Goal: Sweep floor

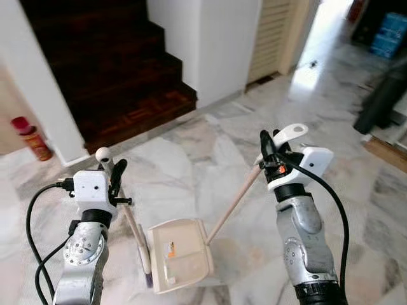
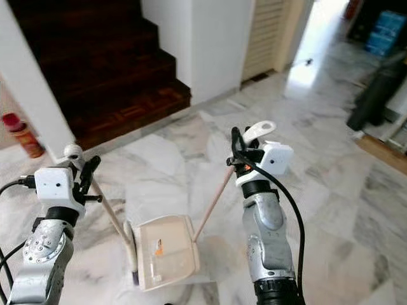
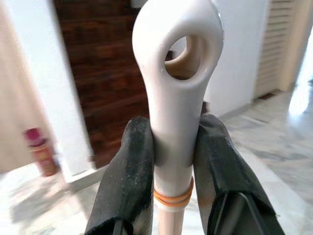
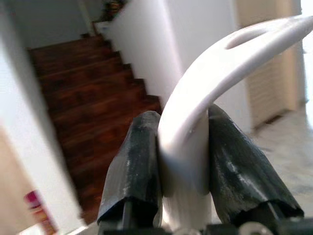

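A cream dustpan (image 1: 181,254) rests on the marble floor between my two arms, its long tan handle (image 1: 232,206) slanting up to the right. My right gripper (image 1: 275,149) is shut on the white curved top of that handle (image 4: 205,88). To the left, my left gripper (image 1: 111,175) is shut on the white looped top of the broom handle (image 3: 176,73). The broom's stick (image 1: 133,232) runs down to its head (image 1: 146,267) beside the dustpan's left edge.
Dark wooden stairs (image 1: 121,70) rise at the back left, beside a white wall pillar (image 1: 210,44). A red spray can (image 1: 32,138) stands at the far left. A dark bag (image 1: 381,95) and blue boxes (image 1: 389,32) sit at the far right. Marble floor (image 1: 210,146) stretches ahead.
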### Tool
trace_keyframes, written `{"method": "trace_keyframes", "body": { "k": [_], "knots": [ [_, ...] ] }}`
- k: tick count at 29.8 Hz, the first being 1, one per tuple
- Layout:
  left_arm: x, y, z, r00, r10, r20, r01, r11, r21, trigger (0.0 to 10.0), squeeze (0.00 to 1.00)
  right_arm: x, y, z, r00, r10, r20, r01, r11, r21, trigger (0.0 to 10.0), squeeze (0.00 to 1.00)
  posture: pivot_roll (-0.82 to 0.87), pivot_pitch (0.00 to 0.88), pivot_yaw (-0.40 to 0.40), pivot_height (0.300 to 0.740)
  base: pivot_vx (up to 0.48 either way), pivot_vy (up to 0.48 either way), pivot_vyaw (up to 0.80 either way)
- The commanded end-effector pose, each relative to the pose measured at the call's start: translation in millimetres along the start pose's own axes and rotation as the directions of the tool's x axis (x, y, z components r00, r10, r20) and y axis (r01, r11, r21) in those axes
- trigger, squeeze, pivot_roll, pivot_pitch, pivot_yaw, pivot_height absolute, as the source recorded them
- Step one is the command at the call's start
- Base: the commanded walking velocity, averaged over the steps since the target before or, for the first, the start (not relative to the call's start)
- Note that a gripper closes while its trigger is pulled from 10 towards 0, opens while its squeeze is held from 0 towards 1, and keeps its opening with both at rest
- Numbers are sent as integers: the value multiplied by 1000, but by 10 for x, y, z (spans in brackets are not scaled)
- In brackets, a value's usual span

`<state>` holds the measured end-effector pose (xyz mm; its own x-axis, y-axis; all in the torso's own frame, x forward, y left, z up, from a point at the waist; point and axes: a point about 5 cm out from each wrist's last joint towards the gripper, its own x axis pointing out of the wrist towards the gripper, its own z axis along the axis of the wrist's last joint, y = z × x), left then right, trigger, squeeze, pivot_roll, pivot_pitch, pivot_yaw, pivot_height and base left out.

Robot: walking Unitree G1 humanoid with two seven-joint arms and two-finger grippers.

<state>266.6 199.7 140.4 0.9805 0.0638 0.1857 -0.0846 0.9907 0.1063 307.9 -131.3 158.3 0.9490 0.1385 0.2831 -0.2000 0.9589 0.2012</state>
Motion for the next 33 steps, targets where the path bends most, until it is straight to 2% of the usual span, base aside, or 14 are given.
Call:
{"method": "trace_keyframes", "body": {
  "k": [1, 9, 14, 17, 19, 33],
  "knots": [
    [-4, 11, 79, 999, 1, 32, -1, 1000, 8, 10000, 0, 34, 41, 137, 998, 18, 62, -18, 1000, 10, 10000, 0, -14, 46, -8, 740, 0, 307, 688],
    [1, 0, 85, 999, -2, 32, 2, 1000, 6, 10000, 0, 47, 27, 143, 998, 16, 64, -16, 1000, 0, 10000, 0, -15, 39, -5, 740, 0, 308, 0],
    [9, -1, 91, 999, -6, 33, 6, 1000, 7, 10000, 0, 53, 38, 144, 998, 29, 63, -28, 999, -19, 10000, 0, -16, 35, -4, 740, 0, 306, 684],
    [21, -4, 101, 999, -7, 38, 7, 1000, 6, 10000, 0, 63, 51, 143, 997, 24, 68, -25, 1000, 13, 10000, 0, -13, 26, -3, 740, 0, 304, 794],
    [19, -1, 97, 999, -8, 36, 8, 1000, 8, 10000, 0, 67, 57, 150, 997, 31, 72, -32, 1000, 2, 10000, 0, -13, 26, -3, 740, 0, 307, 778],
    [34, -8, 141, 999, 9, 51, -9, 1000, -6, 10000, 0, 83, 103, 113, 998, 44, 53, -45, 999, 8, 10000, 0, 1, 18, -3, 740, 0, 305, 0]
  ]
}}
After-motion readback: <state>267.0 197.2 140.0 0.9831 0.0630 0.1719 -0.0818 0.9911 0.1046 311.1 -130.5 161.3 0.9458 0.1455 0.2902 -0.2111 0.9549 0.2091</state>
